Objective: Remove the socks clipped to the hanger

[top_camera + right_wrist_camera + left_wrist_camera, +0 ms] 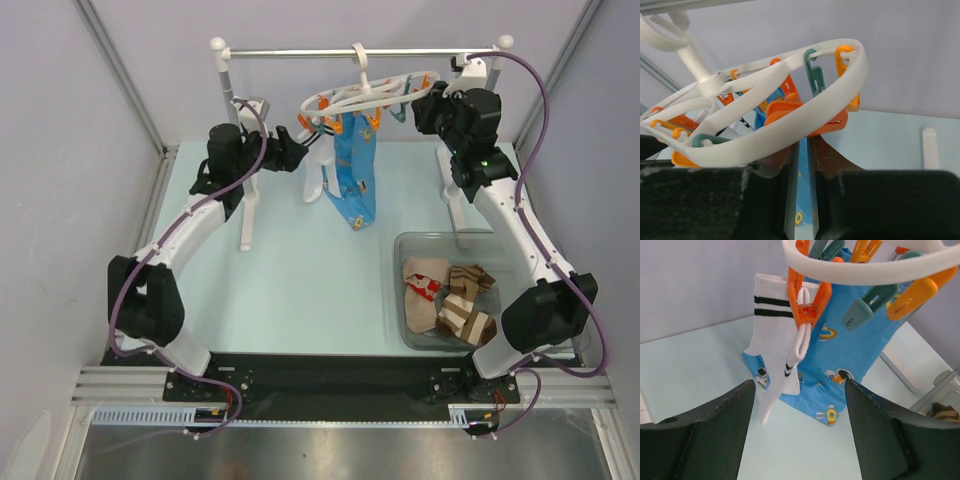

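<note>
Hanging top centre, the hanger (345,98) clips two white socks (775,335). Left claw (799,390) gapes wide; right claw (802,150) narrowly pinches the hanger.

White hanger (790,131) tilted, 2 black-striped white socks (777,355) clipped, perhaps 4 socks (462,315) in bin (399,300)

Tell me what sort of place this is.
Probably a robot lab test cell: left arm and right arm bolted to a table, plain panel walls on metal framing, and a rail with a hanger near a bin of socks.
</note>
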{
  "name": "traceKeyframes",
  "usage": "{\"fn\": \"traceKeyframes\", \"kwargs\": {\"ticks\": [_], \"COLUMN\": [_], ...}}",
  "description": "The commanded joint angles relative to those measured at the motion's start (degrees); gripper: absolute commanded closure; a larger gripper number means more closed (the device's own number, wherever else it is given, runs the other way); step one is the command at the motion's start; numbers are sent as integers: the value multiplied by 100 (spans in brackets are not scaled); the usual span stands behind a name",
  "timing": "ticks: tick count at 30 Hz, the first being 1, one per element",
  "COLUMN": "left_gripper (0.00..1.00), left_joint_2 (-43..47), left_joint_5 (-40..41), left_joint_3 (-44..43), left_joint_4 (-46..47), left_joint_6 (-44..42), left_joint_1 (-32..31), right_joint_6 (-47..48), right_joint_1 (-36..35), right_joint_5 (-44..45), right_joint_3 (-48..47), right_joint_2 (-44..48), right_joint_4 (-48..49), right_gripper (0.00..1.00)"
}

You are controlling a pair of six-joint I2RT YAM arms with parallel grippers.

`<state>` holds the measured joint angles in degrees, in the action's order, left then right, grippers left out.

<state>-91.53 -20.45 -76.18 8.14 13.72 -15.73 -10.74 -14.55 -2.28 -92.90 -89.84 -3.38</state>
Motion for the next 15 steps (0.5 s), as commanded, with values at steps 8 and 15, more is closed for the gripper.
{"fn": "traceKeyframes", "kwargs": {"ticks": [8, 15], "left_gripper": [25, 93], "left_joint_2": [-1042, -763], "left_joint_5": [76, 57], "left_joint_3": [-1030, -751], "left_joint_4": [477, 574], "left_joint_6": [-159, -53], "left_joint_1": [35, -176], "right_joint_6": [-191, -288], "right_joint_1": [110, 127], "right_joint_5": [-422, -642], "right_joint_3": [-290, -141], "right_joint_2": [-77, 63], "right_joint_4": [584, 365], "right_gripper": [84, 76]}}
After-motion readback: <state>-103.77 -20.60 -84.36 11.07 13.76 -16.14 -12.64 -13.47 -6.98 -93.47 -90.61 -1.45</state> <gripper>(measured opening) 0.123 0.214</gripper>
